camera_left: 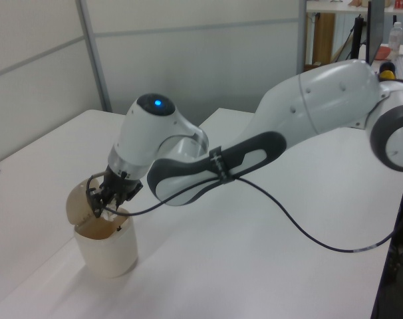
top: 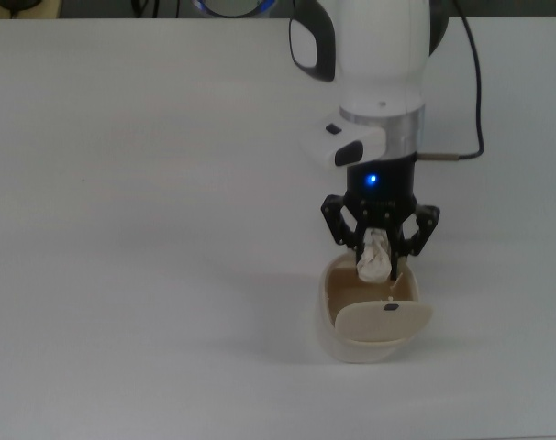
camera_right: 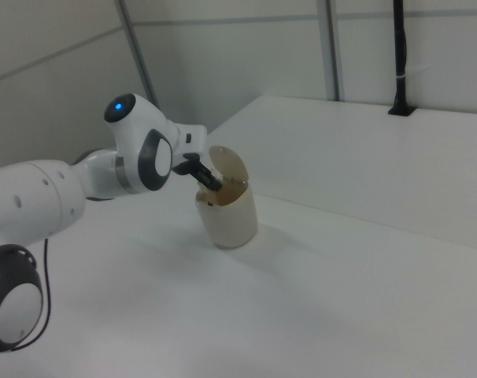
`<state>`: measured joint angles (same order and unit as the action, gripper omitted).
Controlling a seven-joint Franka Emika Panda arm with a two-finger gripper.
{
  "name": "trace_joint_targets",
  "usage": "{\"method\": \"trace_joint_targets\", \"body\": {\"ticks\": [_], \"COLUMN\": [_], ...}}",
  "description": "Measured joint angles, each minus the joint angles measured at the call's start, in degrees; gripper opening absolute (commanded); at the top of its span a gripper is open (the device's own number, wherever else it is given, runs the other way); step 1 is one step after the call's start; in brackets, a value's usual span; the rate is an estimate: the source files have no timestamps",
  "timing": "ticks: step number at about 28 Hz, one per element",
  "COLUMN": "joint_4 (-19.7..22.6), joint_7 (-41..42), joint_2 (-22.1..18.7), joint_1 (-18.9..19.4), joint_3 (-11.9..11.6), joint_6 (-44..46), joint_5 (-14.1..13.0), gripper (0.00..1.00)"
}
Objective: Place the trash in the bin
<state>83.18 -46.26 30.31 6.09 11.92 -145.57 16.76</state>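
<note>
The bin (top: 351, 341) is a small cream container standing on the white table, its flap lid (top: 384, 321) swung open. It also shows in the left view as the bin (camera_left: 110, 252) and in the right view as the bin (camera_right: 227, 216). My gripper (top: 378, 252) hangs directly over the bin's open mouth, opening around the trash (top: 375, 258), an off-white crumpled wad between the black fingers. In the left view the gripper (camera_left: 106, 204) sits just above the rim, in front of the raised lid. The right view has the gripper (camera_right: 210, 183) at the rim, with the wad hidden.
The white table (top: 122, 275) stretches around the bin on all sides. A black cable (top: 475, 101) trails from the arm's wrist. Grey wall panels stand behind the table in the left view, and a black post (camera_right: 400, 55) rises at the far edge in the right view.
</note>
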Motion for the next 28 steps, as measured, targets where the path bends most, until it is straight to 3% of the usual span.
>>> {"method": "trace_joint_targets", "body": {"ticks": [6,13,15,20,21,28], "joint_4": [-2.24,-3.03,-3.03,-3.07,-3.07,-3.06], "joint_7": [-1.17,-0.05,1.84,14.85,16.88,29.01], "joint_2": [3.23,2.01,0.25,-5.09,-6.17,-13.69], "joint_1": [0.00,0.35,0.41,0.05,-0.11,-2.44], "joint_3": [-1.32,-1.17,-0.88,-1.03,-1.21,-3.68], "joint_6": [-0.74,2.91,8.41,23.81,26.39,45.30], "joint_5": [1.81,2.33,1.08,-9.11,-10.14,-11.69], "gripper": [1.00,1.00,1.00,1.00,1.00,1.00]}}
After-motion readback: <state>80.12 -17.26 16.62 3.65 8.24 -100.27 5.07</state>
